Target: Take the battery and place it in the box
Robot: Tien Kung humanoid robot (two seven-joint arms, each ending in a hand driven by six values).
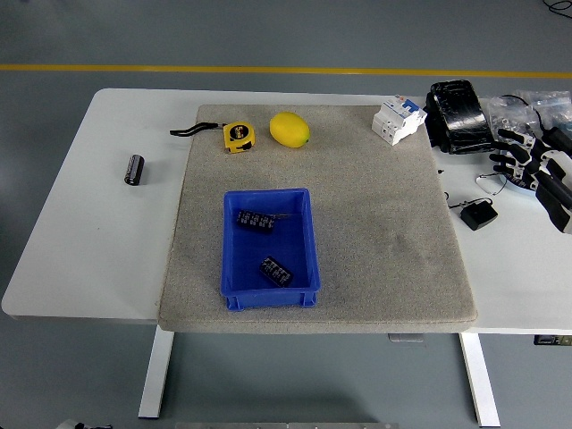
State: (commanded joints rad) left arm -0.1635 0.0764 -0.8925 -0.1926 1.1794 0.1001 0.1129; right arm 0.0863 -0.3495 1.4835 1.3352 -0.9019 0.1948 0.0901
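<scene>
Battery (134, 169) lies alone on the bare bench (89, 232) far left, long side pointing away, well apart from the box (269, 298) and the empty, spread right hand (534, 170) far right.

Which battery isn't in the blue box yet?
The single dark cylinder battery lying on the bare white table, left of the grey mat. The other two packs lie inside the blue box.
</scene>
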